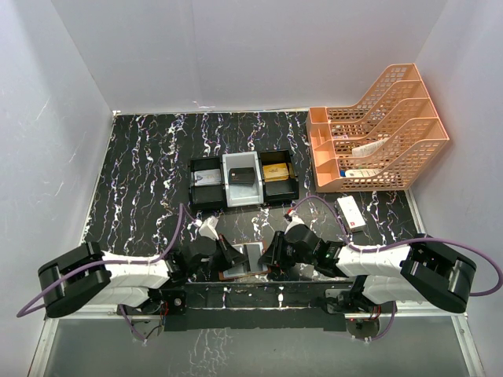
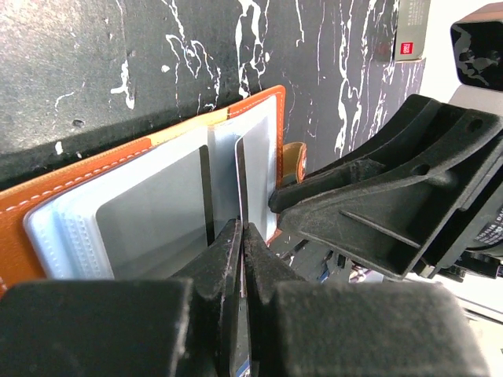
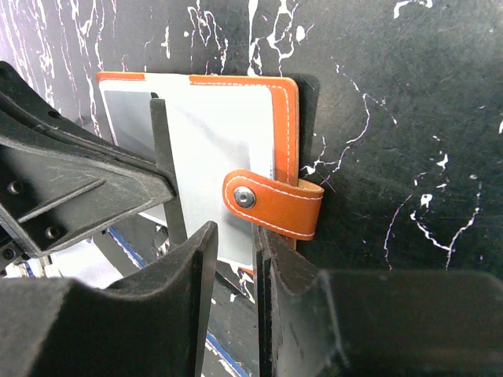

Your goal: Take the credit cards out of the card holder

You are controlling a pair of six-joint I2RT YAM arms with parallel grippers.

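Note:
The brown card holder (image 1: pixel 238 272) lies spread open at the near edge of the table, between both grippers. It also shows in the left wrist view (image 2: pixel 78 177) and the right wrist view (image 3: pixel 287 118), with its clasp tab (image 3: pixel 275 206) folded over the right edge. My left gripper (image 2: pixel 241 236) is shut on the near edge of one pale grey-blue credit card (image 2: pixel 240 173). The card stands on edge, partly out of a pocket, and shows as a dark strip in the right wrist view (image 3: pixel 163 157). My right gripper (image 3: pixel 236 239) has its jaws a little apart, tips at the holder's near edge beside the clasp.
A black-and-white compartment tray (image 1: pixel 206 203) holding a gold block (image 1: pixel 275 171) sits behind the holder. A white box with a red mark (image 1: pixel 351 212) lies to the right. An orange mesh file rack (image 1: pixel 377 129) stands at the back right. White walls enclose the table.

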